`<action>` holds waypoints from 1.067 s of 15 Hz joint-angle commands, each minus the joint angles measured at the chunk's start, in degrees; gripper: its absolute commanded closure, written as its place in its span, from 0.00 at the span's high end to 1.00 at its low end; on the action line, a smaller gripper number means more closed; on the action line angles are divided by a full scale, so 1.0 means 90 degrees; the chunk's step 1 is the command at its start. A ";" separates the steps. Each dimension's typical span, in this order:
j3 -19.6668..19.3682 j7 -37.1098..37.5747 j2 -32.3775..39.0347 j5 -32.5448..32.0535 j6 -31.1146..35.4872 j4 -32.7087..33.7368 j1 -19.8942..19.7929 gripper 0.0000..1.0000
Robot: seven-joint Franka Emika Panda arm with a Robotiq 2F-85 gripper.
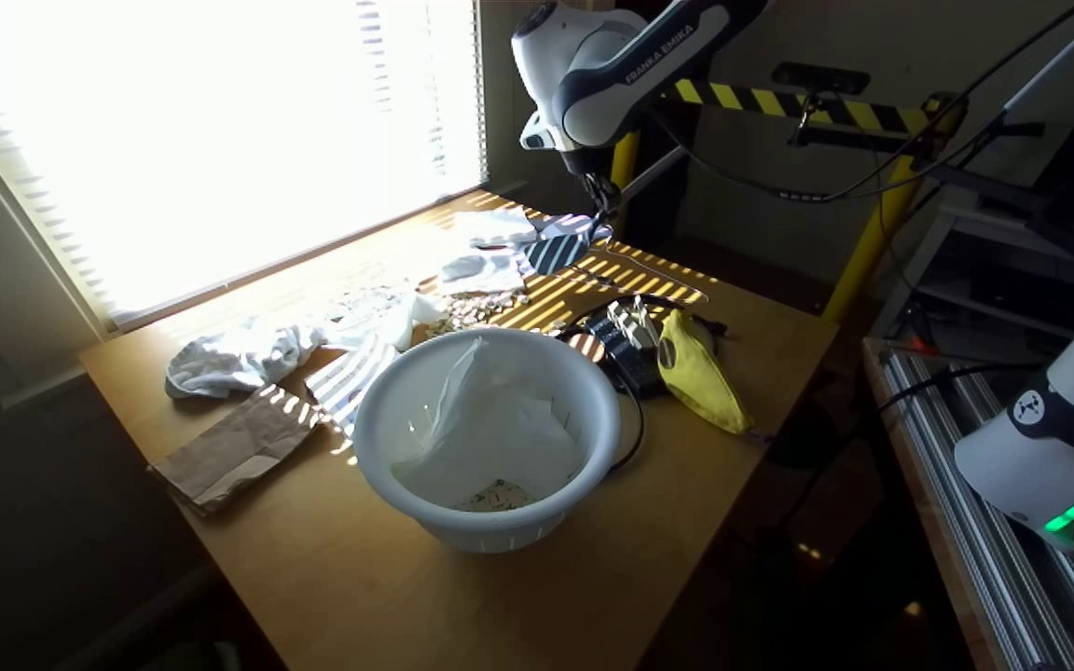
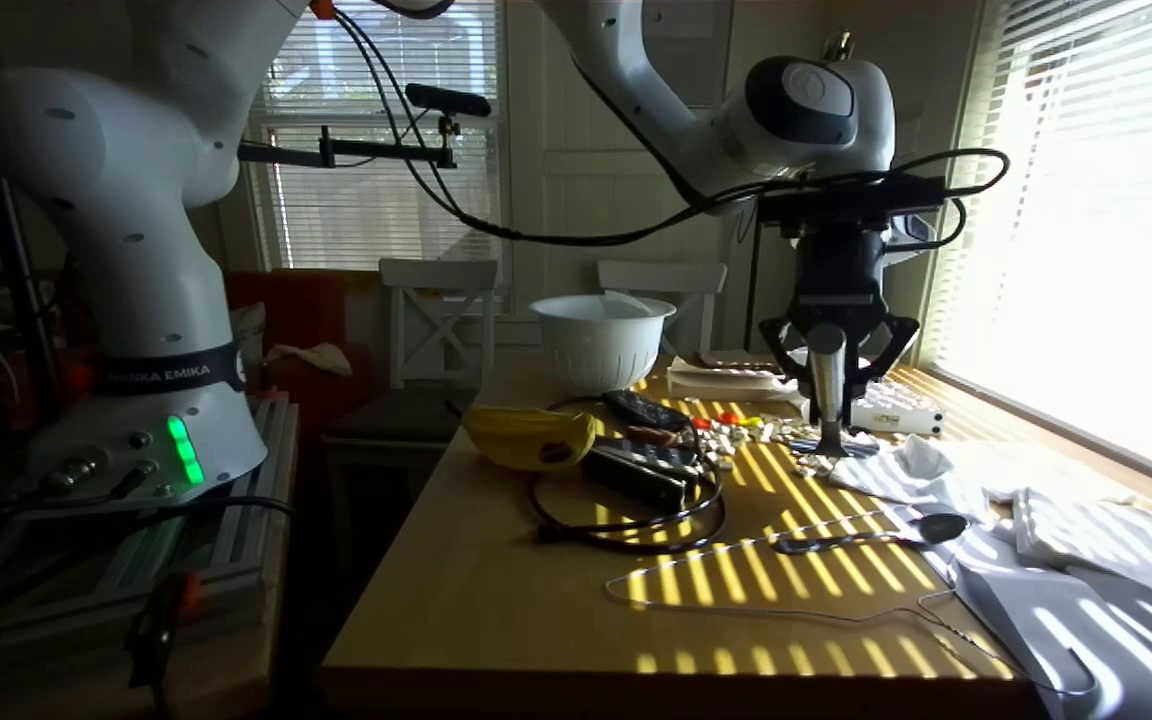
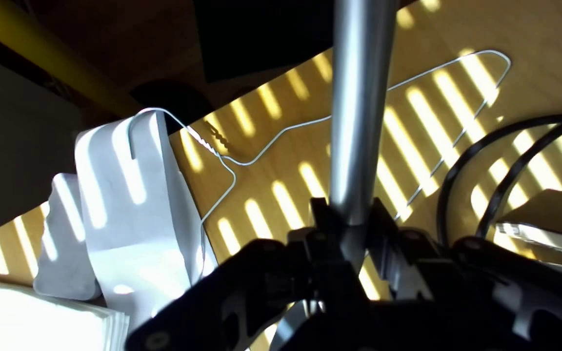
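My gripper point(image 3: 347, 222) is shut on the shiny metal handle of a utensil point(image 3: 361, 97). The gripper also shows in both exterior views point(image 1: 600, 198) point(image 2: 833, 405), above the table. The handle point(image 2: 826, 365) leans toward the camera in an exterior view, and a flat dark head point(image 1: 556, 253) hangs below the fingers with light stripes across it. In the wrist view the head is mostly hidden behind the gripper. A wire hanger point(image 3: 305, 123) lies on the table beneath. A black spoon point(image 2: 941, 527) lies near it, beside grey and white cloths point(image 2: 1096, 545).
A white bowl point(image 1: 607, 424) holding white sheets stands on the wooden table point(image 1: 462, 615). A yellow banana-shaped pouch point(image 2: 526, 437), a black device point(image 2: 636, 472) and looped cables lie nearby. Small pieces point(image 2: 736, 432) are scattered about. A brown paper bag point(image 1: 234, 447) lies near the window side.
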 commanded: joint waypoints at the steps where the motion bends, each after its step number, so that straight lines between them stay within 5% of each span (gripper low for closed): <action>1: -0.0008 -0.0851 -0.0712 -0.0230 0.1172 -0.1117 -0.0139 0.06; 2: 0.0090 -0.1002 -0.0786 0.0199 0.1228 -0.1226 -0.0258 0.06; 3: -0.0107 -0.0667 -0.0292 0.0072 0.0897 -0.0604 -0.0031 0.22; 6: -0.0089 -0.0847 -0.0510 0.0124 0.1097 -0.0934 -0.0100 0.22; 7: -0.0177 -0.0696 -0.0435 -0.0018 0.0880 -0.0865 0.0012 0.06; 11: -0.0261 -0.0583 -0.0124 -0.0397 0.0026 -0.0689 0.0442 0.06; 16: -0.0181 -0.0189 0.0242 -0.0276 0.0039 -0.0577 0.0654 0.06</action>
